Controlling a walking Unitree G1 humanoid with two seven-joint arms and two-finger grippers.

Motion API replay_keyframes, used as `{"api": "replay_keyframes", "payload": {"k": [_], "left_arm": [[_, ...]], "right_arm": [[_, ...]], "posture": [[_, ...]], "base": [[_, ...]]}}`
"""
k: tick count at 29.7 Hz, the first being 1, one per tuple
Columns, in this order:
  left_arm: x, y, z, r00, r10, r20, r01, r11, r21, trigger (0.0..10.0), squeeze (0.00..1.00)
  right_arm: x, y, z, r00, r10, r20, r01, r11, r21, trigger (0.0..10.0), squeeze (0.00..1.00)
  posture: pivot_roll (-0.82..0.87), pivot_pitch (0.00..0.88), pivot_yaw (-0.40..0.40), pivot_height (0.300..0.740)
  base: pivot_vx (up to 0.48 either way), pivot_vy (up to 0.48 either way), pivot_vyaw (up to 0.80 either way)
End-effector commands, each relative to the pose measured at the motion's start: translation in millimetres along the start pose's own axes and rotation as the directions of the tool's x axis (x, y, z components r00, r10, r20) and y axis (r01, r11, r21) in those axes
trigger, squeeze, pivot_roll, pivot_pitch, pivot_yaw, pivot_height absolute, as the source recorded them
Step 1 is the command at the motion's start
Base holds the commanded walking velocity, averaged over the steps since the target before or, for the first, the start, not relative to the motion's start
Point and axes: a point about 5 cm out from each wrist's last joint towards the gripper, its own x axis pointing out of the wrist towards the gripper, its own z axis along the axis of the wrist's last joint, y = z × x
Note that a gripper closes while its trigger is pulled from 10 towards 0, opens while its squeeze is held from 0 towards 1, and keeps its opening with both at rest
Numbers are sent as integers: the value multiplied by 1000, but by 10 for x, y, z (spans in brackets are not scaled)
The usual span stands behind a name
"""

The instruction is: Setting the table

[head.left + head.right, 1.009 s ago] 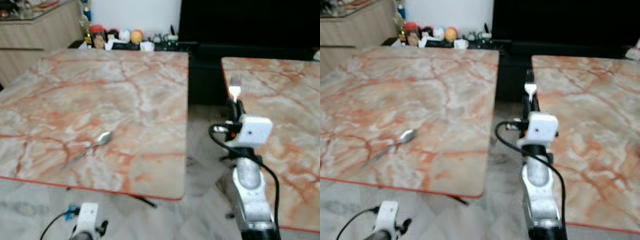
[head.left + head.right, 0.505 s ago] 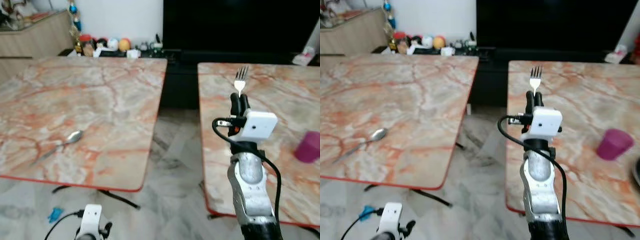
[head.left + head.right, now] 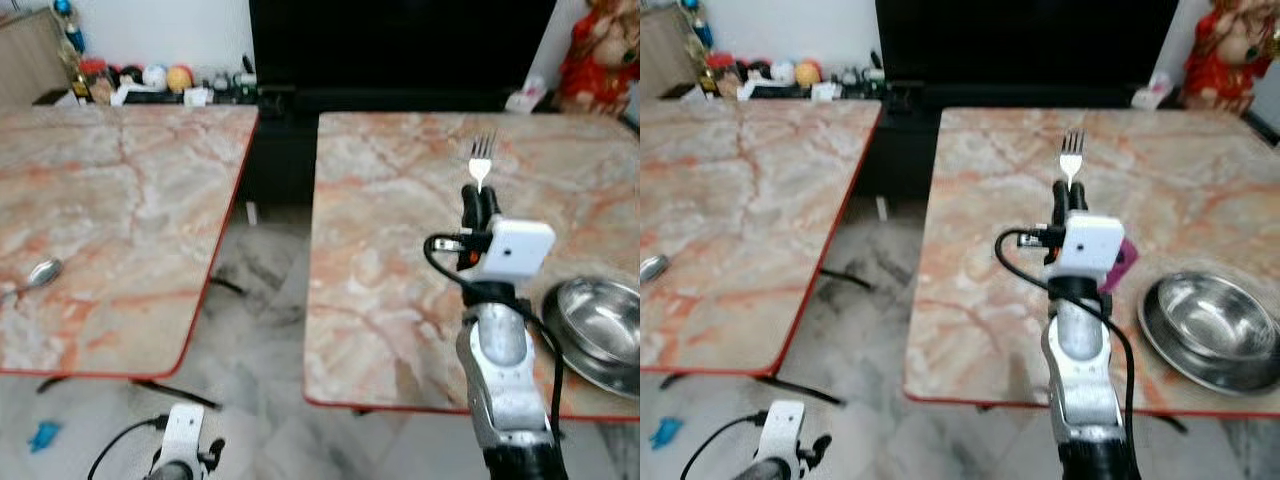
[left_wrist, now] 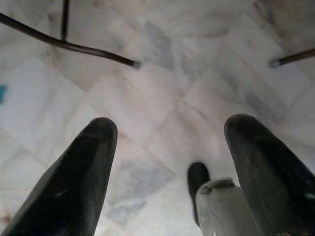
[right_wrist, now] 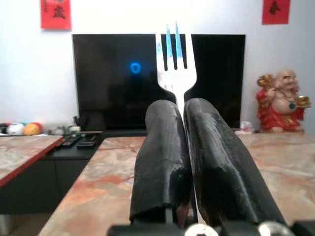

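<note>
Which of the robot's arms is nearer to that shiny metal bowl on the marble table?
Right. The right gripper, jaws shut on a silver fork, is raised just beside the round steel bowl on the right-hand table. The left gripper hangs low over the floor, far off.

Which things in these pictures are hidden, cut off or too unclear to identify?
- Fork handle: hidden between the shut fingers of the right pincer.
- Pink object: in the right eye view, mostly behind the right wrist camera; cannot be identified.
- Spoon: left eye view, handle cut off by the picture edge.
- Steel bowl: cut off at the edge.
- Shelf items: too small and blurred.
</note>
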Motion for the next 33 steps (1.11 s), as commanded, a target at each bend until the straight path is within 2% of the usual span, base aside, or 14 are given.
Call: {"api": "replay_keyframes", "payload": {"k": [1, 15, 33], "left_arm": [[-7, 41, -17, 1000, 11, -5, -11, 1000, 2, 10000, 0], [-6, 48, -13, 1000, 10, -7, -10, 1000, 6, 10000, 0], [-11, 58, -28, 1000, 6, -12, -5, 1000, 11, 10000, 0]], "right_arm": [[11, 15, 35, 1000, 15, 13, -15, 1000, -11, 10000, 0], [21, 42, 33, 1000, 27, 9, -27, 999, -22, 10000, 0], [33, -19, 7, 1000, -14, -10, 14, 1000, -8, 10000, 0]], "posture": [[37, 7, 26, 740], [38, 11, 30, 740], [44, 3, 31, 740]], "base": [[0, -349, 0], [0, -349, 0], [0, -324, 0]]}}
